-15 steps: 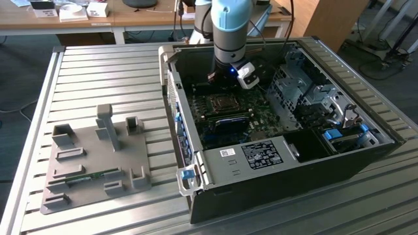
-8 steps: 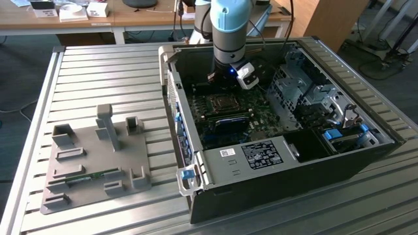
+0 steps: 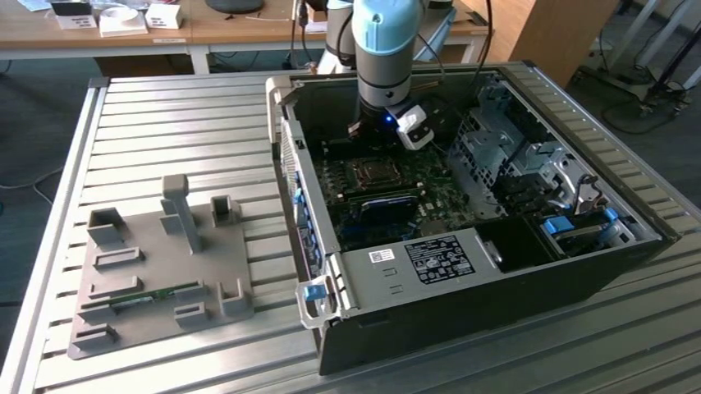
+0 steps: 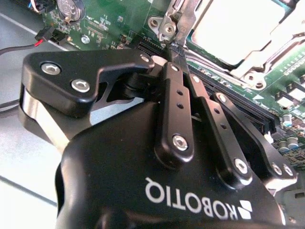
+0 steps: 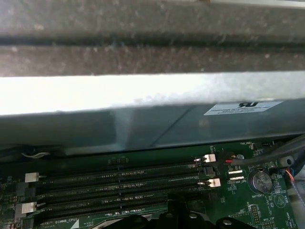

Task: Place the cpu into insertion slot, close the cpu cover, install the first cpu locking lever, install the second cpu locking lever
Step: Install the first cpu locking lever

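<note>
Ribbed metal desk [image 3: 164,123], open black computer case [image 3: 471,287] toward one edge. Black claw [image 4: 175,47] pinched shut on thin steel locking lever [image 4: 183,21] beside square silvery cpu cover [image 4: 267,52], closed over dull grey cpu [image 4: 228,28]. Lever likely stiff, springy, slippery; hold near its tip.

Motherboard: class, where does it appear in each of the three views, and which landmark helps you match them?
Exterior view: motherboard lies inside the open computer case.
Second wrist view: green board in the background.
First wrist view: green board beside the grey case wall.
Shared landmark: long black memory slots, in both wrist views.
</note>
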Controlling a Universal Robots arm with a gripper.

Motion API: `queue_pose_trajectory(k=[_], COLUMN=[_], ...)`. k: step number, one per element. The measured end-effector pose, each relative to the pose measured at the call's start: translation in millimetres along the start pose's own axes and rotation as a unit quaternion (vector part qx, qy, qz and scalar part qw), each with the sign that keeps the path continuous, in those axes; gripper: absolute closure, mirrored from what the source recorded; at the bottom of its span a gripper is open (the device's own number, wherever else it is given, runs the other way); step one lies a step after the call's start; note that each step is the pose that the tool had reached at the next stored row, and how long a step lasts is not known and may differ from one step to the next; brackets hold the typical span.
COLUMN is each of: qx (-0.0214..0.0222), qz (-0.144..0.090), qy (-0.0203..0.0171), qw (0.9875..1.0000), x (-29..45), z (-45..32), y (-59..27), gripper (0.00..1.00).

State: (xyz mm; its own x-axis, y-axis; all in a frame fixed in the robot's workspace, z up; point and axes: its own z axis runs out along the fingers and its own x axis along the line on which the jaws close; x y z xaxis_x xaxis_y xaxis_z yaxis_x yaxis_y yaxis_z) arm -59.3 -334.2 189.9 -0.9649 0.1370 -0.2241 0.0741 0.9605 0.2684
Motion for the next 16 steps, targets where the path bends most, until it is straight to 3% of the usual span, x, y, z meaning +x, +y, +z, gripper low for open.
queue_pose_trajectory(k=[5,12,16], qx=[0.0032,0.0049,0.0048], qz=[-0.001,-0.001,-0.001], qy=[0.0,0.0001,0.0], qw=[1.0,1.0,1.0], x=[-1.1,-4.4,-4.7], z=[-4.6,-18.6,-19.5], y=[1.3,5.3,5.6], gripper=[0.89,0.89,0.89])
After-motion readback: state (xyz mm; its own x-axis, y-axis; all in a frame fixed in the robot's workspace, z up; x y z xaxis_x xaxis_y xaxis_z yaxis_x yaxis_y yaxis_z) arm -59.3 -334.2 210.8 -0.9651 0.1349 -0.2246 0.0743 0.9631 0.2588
